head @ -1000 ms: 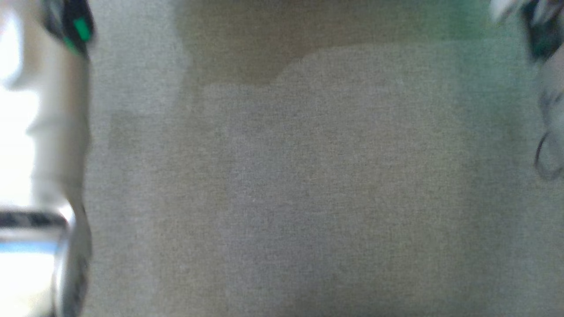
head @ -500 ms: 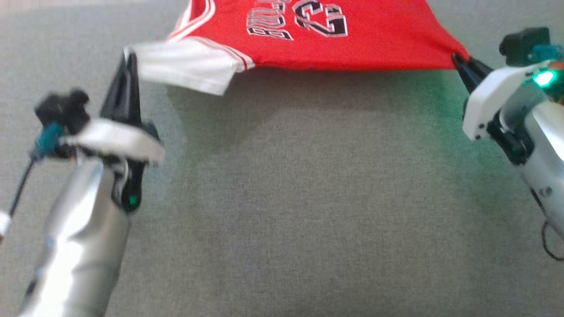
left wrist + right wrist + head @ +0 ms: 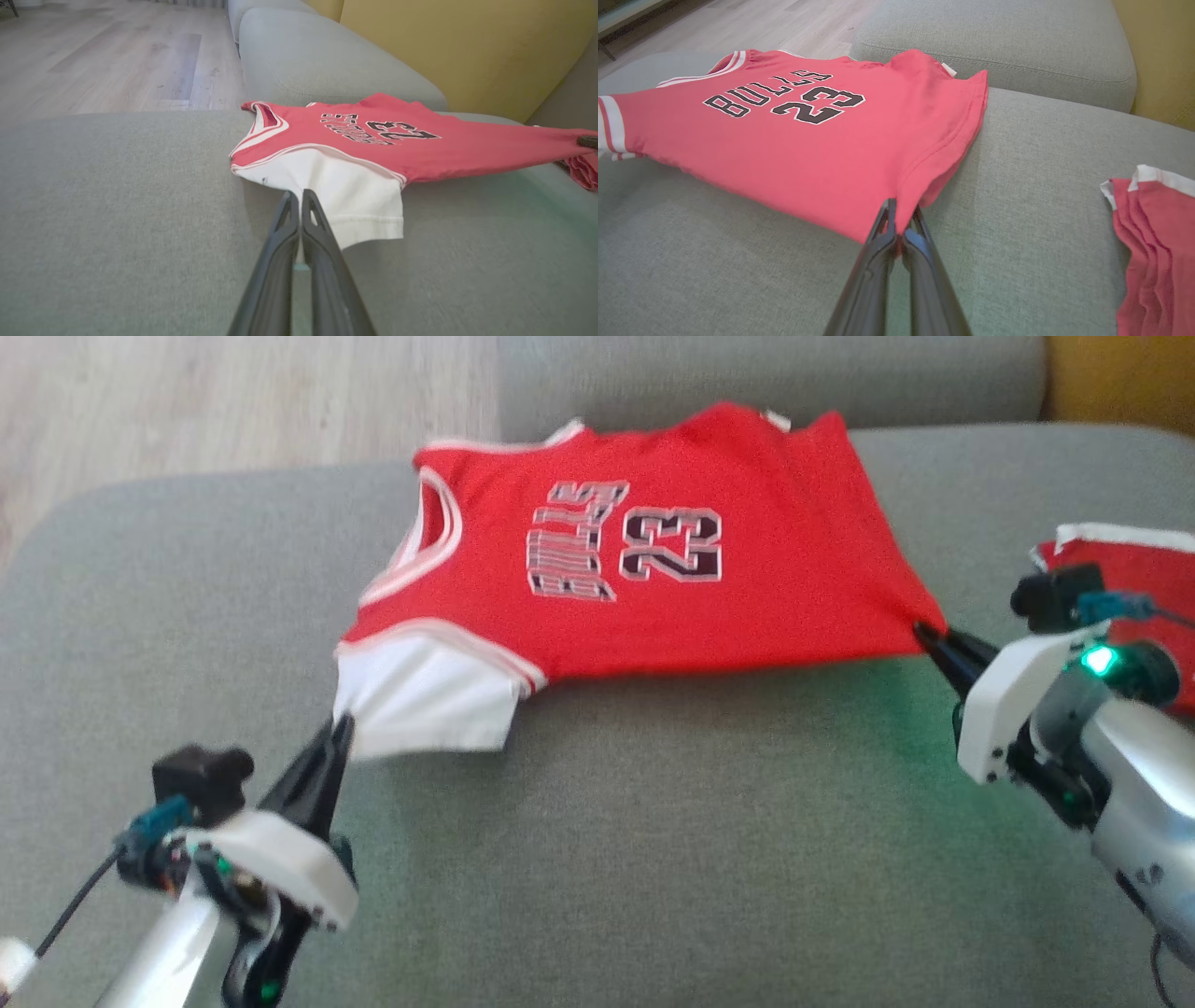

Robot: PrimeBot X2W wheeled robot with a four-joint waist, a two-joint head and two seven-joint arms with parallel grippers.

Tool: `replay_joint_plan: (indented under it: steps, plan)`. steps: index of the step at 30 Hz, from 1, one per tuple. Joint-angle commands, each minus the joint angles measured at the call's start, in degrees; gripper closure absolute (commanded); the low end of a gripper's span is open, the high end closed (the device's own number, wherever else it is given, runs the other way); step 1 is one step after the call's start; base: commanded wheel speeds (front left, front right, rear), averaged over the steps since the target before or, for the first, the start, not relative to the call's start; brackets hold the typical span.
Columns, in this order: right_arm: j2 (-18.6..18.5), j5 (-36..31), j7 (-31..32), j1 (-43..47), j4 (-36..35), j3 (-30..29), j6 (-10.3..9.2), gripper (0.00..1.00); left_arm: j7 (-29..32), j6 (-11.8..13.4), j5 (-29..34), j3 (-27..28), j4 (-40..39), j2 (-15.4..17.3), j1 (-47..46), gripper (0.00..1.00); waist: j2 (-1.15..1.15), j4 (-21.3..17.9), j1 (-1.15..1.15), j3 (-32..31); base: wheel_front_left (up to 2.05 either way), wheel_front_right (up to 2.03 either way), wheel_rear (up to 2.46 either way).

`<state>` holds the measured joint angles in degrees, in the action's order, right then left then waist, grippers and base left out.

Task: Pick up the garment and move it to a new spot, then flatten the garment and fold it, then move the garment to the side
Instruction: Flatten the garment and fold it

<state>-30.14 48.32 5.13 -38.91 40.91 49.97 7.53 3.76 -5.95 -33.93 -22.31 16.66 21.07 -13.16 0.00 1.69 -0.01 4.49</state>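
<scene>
Since the jersey [image 3: 653, 588] looks light and floppy, corner holds seem best: left gripper [image 3: 341, 723] pinches its lower-left corner, right gripper [image 3: 924, 635] its lower-right one.

Head cam sits high, tilted forward-down over the sofa [image 3: 653, 859], mid-range, whole jersey [image 3: 794, 597] in frame. Left wrist cam low over the sofa, close, looks along its fingers [image 3: 278, 266] at one end of the jersey. Right wrist cam low too, close on the opposite end. All three share the jersey print; head and right wrist share the second garment [image 3: 1158, 579].
</scene>
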Motion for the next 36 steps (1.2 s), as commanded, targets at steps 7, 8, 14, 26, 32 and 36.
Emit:
replay_joint_plan:
  steps: [7,8,14,26,32,36]
  plan:
    - [-4.1,4.7,1.7,4.5,-4.5,2.6,-0.04,1.0,8.3,2.3,-3.6,2.3,-14.7,6.7,7.7,1.0,0.0,0.1,0.01,-5.5,0.0,0.0,0.0]
    - [-4.6,5.3,2.2,5.1,-5.2,2.9,-0.04,1.0,9.0,2.7,-4.0,2.4,-16.3,7.2,8.7,1.0,0.0,0.1,0.01,-5.8,0.0,0.0,0.0]
    - [-7.9,9.1,4.8,9.0,-9.4,3.5,-0.04,1.0,12.0,4.9,-5.4,3.1,-23.9,9.2,13.6,1.0,0.0,0.2,0.01,-6.6,0.0,0.0,0.0]
    - [-8.5,8.7,4.8,10.4,-12.5,-0.1,-0.04,1.0,12.9,7.4,-7.7,5.6,-25.9,9.0,12.9,1.0,0.0,-0.3,0.01,-5.3,0.0,0.0,0.0]
    - [-7.0,6.7,7.4,7.5,-10.9,-1.6,-0.04,1.0,14.9,7.5,-6.3,5.3,-21.9,9.7,7.2,1.0,0.0,-0.9,0.01,-3.2,0.0,0.0,0.0]
    - [-5.8,5.4,10.5,4.6,-9.4,-2.1,-0.04,1.0,17.0,6.4,-4.8,4.0,-17.7,10.4,1.3,1.0,0.0,-1.0,0.01,-1.3,0.0,0.0,0.0]
